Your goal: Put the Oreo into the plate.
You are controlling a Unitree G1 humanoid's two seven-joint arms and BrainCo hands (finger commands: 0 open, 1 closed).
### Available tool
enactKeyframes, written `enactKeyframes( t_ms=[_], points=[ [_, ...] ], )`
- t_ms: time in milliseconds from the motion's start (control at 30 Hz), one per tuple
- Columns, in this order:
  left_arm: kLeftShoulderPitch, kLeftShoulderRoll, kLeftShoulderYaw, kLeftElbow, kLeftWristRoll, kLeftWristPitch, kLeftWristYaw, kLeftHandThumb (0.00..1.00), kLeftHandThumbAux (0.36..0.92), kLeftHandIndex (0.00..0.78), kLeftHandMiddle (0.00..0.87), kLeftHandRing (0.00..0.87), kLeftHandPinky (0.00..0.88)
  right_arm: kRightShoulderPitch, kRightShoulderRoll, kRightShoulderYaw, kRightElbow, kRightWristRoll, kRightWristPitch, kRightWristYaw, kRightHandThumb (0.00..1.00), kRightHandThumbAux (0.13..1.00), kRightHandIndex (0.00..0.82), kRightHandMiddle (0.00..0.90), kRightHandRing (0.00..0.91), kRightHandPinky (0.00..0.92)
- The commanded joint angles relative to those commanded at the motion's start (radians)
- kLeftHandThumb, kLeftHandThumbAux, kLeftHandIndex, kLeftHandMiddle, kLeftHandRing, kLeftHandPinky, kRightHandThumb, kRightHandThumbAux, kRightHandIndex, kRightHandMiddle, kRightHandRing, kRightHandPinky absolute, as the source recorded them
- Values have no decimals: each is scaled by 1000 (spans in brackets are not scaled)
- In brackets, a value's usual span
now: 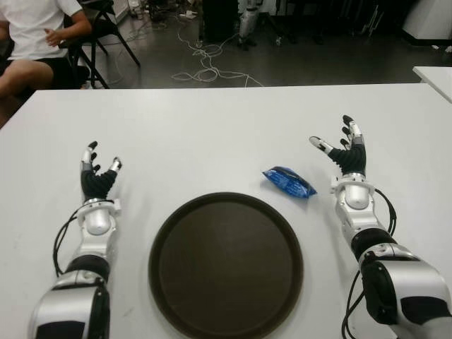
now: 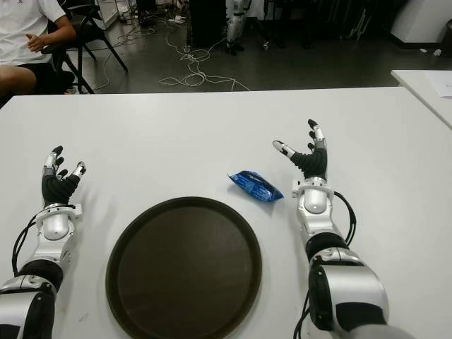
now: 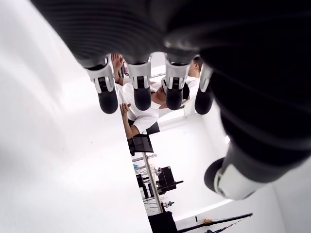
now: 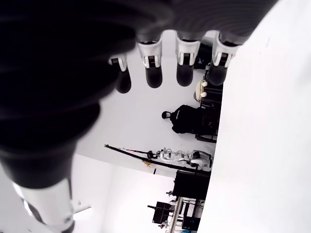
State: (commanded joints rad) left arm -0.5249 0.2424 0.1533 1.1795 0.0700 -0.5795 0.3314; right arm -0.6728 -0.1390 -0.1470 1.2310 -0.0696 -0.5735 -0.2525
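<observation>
The Oreo [image 1: 289,181], a crinkled glossy blue packet, lies on the smooth white bench [image 1: 212,127] just beyond the round dark plate [image 1: 226,265], near its right rim. The right hand [image 1: 344,152] is beside it, fingers spread, empty. The left hand [image 1: 97,173] shows left of the plate, fingers also apart.

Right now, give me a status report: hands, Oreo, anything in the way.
Both hands open, empty: left hand left of plate, right hand just right of Oreo. Oreo on table, off plate's far right rim. Nothing between them.
</observation>
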Motion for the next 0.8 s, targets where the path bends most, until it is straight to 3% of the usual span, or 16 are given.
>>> enactKeyframes(
  t_ms=[800],
  points=[
    [-1, 3, -1, -1, 1, 7, 0, 0, 694, 45, 46, 29, 9, -4, -1, 17, 1, -15, 11, -23, 0, 759, 59, 40, 19, 0]
  ],
)
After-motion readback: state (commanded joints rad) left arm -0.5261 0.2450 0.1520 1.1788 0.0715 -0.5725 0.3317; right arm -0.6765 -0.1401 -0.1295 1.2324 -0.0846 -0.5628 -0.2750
